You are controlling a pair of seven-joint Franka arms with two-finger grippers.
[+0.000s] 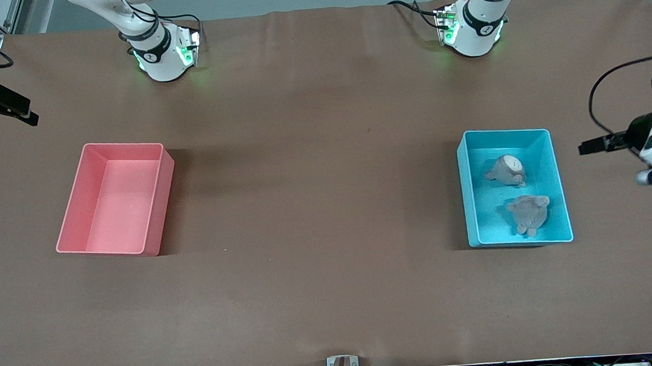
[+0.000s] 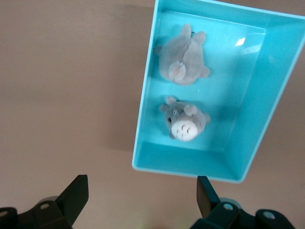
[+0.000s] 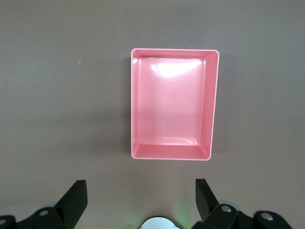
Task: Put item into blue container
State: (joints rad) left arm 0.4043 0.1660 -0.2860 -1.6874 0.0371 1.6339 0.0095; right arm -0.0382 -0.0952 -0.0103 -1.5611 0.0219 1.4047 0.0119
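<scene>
The blue container (image 1: pixel 537 154) stands toward the left arm's end of the table. Two grey plush animals lie in it: one with a pale round snout (image 1: pixel 507 170) (image 2: pixel 185 122), and one nearer the front camera (image 1: pixel 528 213) (image 2: pixel 182 60). My left gripper (image 2: pixel 142 187) hangs open and empty above the bare table, just outside the container's short wall (image 2: pixel 186 168). My right gripper (image 3: pixel 141 189) is also open and empty, up over the table beside the pink bin (image 3: pixel 174 105).
The pink bin (image 1: pixel 115 200) is empty and stands toward the right arm's end of the table. Brown table cover (image 1: pixel 315 195) lies between the two bins. Both arm bases (image 1: pixel 162 56) (image 1: pixel 473 29) stand along the edge farthest from the front camera.
</scene>
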